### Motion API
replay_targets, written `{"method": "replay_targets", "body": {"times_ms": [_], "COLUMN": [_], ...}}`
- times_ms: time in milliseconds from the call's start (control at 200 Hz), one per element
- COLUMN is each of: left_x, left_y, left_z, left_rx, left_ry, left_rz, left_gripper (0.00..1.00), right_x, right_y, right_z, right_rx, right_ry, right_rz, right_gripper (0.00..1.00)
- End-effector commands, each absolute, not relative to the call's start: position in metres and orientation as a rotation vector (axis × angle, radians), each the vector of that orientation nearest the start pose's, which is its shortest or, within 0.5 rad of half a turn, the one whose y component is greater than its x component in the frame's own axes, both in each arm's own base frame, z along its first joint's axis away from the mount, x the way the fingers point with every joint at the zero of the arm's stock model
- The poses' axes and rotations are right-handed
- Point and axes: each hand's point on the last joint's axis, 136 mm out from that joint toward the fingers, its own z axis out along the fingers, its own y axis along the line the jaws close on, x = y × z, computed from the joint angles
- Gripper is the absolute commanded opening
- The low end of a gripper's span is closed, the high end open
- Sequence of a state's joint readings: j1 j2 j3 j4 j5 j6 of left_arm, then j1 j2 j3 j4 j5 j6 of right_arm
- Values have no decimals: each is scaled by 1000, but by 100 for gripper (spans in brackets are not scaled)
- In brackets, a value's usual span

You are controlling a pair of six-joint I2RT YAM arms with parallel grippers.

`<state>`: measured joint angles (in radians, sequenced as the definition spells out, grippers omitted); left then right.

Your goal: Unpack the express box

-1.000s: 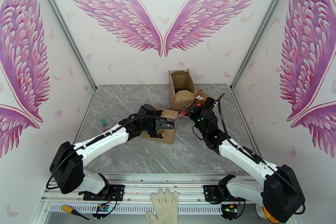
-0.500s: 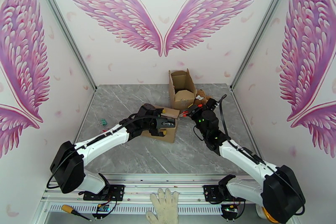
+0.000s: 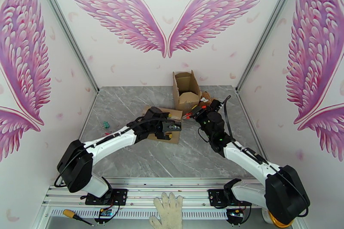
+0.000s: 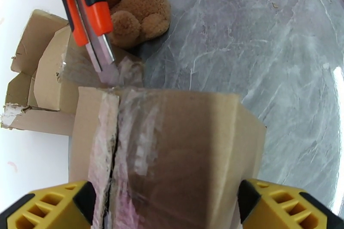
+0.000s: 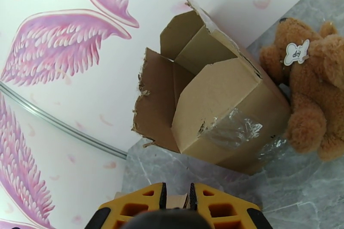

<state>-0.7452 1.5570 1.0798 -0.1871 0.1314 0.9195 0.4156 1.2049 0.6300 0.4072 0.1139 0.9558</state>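
Sealed box (image 4: 180,139) sits mid-table (image 4: 266,53), with the left gripper (image 4: 167,202) spread wide astride it. Right gripper (image 3: 194,114) pinches a utility knife (image 4: 92,19), blade at the box's taped far edge. Just behind, an open carton (image 5: 215,109) and teddy bear (image 5: 314,96) crowd the knife side.

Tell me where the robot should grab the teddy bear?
Probably the teddy bear's plump middle, coming straight down from above and pinching across it. It lies on the table right beside the opened box, so that side looks blocked, while its top is free and its soft body should squeeze easily.
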Motion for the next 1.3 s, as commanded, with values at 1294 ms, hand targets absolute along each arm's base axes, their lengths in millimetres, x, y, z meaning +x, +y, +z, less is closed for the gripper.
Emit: {"method": "replay_targets", "body": {"times_ms": [1294], "left_x": [323], "left_y": [-324], "left_z": [177], "left_rx": [1649], "left_ry": [1443], "left_rz": [-110], "left_gripper": [81], "right_x": [396], "right_y": [130], "right_z": [258], "right_rx": [650], "right_ry": [1655], "right_rz": [1120], "right_gripper": [0]}}
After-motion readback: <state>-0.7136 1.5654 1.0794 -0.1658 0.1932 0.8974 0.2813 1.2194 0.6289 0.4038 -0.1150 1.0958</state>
